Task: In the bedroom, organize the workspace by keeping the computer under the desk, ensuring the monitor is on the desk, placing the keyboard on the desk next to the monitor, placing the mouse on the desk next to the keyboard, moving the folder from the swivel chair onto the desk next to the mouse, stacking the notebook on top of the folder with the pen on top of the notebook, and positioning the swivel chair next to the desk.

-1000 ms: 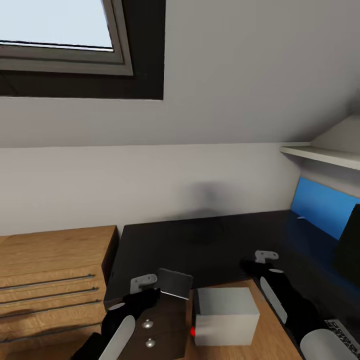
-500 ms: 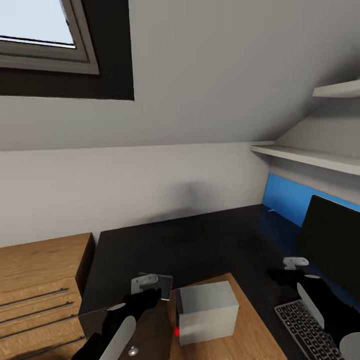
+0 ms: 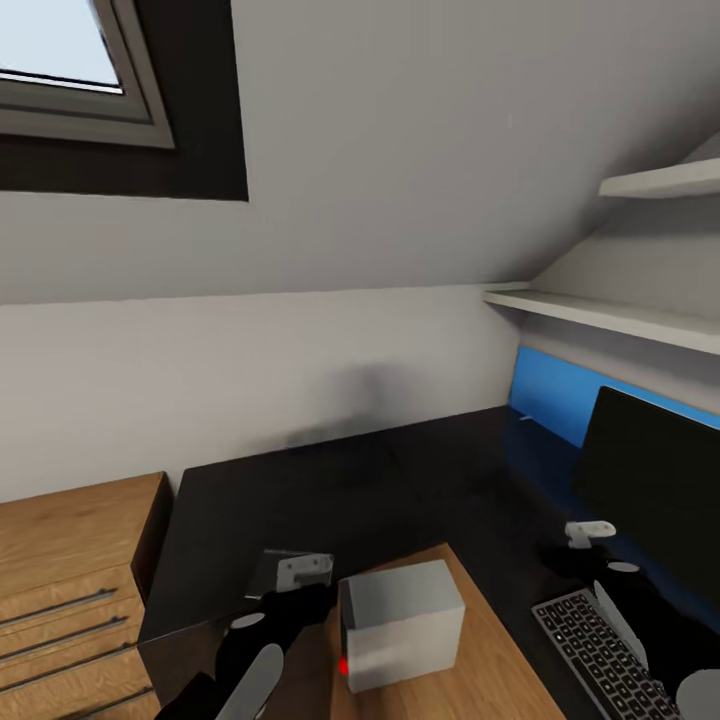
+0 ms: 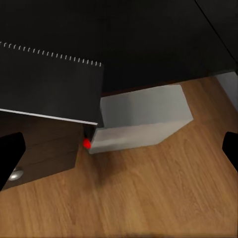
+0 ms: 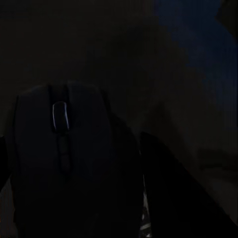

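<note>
The glossy black desk fills the head view's centre, an oak cabinet at lower left. The flat black monitor stands at the right edge, the black-keyed keyboard below it. The boxy grey-white computer sits on oak planks, low centre. The left gripper is spread wide. The right gripper pinches the rounded black mouse.

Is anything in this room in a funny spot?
Yes. The light grey boxy computer sits out on the oak floor beside the glossy black desk, not tucked under it. It looks about square to the desk's edge.
</note>
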